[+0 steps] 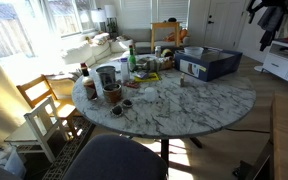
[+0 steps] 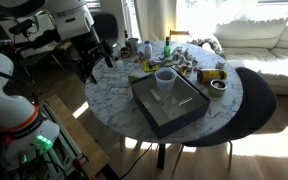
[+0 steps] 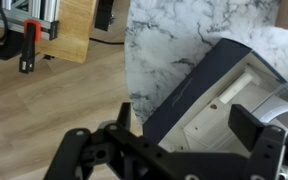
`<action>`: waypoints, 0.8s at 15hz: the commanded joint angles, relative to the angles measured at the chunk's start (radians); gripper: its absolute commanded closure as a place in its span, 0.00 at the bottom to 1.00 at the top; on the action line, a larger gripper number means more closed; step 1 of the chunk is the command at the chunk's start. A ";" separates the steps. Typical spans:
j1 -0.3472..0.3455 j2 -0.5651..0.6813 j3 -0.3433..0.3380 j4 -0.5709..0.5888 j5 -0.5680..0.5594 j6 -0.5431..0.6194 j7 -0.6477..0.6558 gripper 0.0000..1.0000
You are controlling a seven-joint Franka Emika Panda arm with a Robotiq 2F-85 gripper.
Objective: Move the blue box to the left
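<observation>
Looking over the feeds, the biggest thing I have is the round marble counter, which fills the middle of both exterior views. Behind it in an exterior view is a white sofa, and a dark chair is tucked against the counter's far side.

The arm stands off to one side of the counter, with its black end hanging beyond the rim, well apart from everything on the marble.

The blue box sits flat at the counter's edge. Its navy wall carries small white labels in an exterior view. In the wrist view one corner of it lies right by the rim of the marble, its pale interior facing up. A white round container stands inside the box.

The jaws are spread wide and hold nothing. Through the wrist camera I see both dark fingers at the bottom of the picture, with the box's corner showing between them, and they are not touching it.

Two wooden chairs stand by the cluttered side. There the counter carries bottles, a metal cup and a few small dark bowls, with some of the clutter close to the box.
</observation>
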 commanded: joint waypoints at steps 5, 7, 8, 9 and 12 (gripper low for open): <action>-0.039 0.333 0.009 0.036 0.008 0.310 0.362 0.00; -0.019 0.430 -0.022 0.063 0.031 0.363 0.398 0.00; -0.009 0.471 -0.036 0.075 0.043 0.390 0.413 0.00; 0.002 0.517 -0.053 0.094 0.059 0.409 0.419 0.00; 0.051 0.628 -0.109 0.142 0.149 0.462 0.394 0.00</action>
